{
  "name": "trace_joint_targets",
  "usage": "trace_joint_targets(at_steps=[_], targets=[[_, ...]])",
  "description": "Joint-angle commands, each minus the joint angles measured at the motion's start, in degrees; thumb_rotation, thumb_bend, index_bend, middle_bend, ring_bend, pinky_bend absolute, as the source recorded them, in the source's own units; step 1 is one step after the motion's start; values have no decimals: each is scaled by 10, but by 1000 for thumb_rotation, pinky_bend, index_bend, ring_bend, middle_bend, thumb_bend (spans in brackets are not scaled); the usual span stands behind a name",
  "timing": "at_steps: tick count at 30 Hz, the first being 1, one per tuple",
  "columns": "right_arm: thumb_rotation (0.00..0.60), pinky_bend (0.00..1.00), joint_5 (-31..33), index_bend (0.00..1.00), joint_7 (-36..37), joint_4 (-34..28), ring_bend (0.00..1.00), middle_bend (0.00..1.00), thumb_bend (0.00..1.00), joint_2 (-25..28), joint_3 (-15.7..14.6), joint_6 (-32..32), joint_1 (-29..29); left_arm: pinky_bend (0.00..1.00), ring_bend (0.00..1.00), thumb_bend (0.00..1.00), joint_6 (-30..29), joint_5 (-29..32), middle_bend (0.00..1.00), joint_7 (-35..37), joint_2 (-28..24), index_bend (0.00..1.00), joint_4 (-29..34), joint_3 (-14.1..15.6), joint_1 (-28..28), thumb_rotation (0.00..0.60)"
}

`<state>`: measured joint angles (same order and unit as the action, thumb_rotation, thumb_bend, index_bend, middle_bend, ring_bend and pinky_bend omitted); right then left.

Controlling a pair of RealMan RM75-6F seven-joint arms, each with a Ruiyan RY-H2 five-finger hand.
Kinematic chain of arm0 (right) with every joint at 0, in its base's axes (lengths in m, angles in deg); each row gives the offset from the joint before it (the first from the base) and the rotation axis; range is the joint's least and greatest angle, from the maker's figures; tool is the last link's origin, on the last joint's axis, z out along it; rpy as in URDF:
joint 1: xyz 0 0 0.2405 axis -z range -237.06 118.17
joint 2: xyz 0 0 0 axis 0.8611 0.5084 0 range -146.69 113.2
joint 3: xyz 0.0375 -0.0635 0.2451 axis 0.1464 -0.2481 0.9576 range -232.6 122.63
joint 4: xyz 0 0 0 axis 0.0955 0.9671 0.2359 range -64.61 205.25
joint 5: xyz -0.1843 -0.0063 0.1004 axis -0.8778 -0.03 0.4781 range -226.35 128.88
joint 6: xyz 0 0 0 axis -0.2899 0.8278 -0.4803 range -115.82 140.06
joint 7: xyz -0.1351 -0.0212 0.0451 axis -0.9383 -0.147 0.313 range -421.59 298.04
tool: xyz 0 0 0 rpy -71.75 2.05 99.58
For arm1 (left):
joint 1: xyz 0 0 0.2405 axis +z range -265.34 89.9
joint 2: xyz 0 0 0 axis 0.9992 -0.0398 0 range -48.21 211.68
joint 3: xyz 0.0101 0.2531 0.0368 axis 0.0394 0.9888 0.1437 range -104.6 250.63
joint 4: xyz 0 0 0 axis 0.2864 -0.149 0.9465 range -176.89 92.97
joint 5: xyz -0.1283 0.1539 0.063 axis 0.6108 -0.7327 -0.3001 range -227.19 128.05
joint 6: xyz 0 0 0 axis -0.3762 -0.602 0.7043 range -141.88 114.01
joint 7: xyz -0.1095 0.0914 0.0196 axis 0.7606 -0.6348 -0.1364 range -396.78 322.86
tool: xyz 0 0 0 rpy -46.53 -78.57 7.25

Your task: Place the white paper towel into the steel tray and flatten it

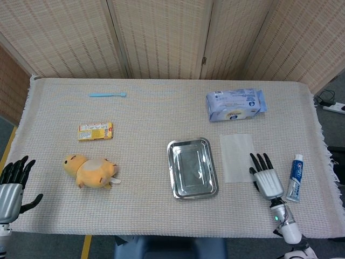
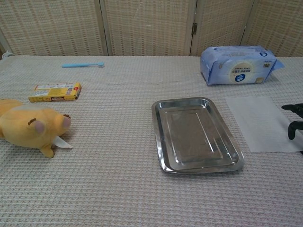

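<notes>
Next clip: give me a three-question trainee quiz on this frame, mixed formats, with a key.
1. True or false: the paper towel already lies inside the steel tray.
2. Which hand is nearest the towel? A) left hand B) right hand
3. Fill in: the toothpaste tube lies on the ____ side of the right hand, away from the tray.

Key: 1 false, it lies on the cloth beside the tray; 2 B; 3 right.

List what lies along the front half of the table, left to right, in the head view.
Left hand → plush toy → steel tray → paper towel → right hand → toothpaste.
</notes>
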<state>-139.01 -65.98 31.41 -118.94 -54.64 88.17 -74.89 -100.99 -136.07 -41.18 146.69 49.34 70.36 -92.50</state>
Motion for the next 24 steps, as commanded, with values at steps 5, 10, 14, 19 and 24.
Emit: trace_joint_targets(at_steps=[5,10,14,19,24], targets=[[600,0,-4,529,16,29,72,127,367,-15,-1,11,-3,0,0,287,-2,0,19,-3,0,34,-1,-1,1,600],[600,0,-7,556,21,44,83,144,422,-22,-3,17,-4,0,0,287,-6,-2,19,-2,0,33,-1,-1,2,600],[600,0,-7,575,25,49,118,161,457,-25,-4,18,-4,0,0,287,-7,-4,19,-2,0,32,-2,0,2,600],[600,0,-10,586,32,55,148,174,516,-27,-6,22,-5,0,0,307,-10,-7,19,0,-1,29,-2,0,3,600],[600,0,-13,606,40,61,180,188,530,-29,-8,33,-5,0,0,317,-11,-8,19,0,0,19,-3,0,3,600]])
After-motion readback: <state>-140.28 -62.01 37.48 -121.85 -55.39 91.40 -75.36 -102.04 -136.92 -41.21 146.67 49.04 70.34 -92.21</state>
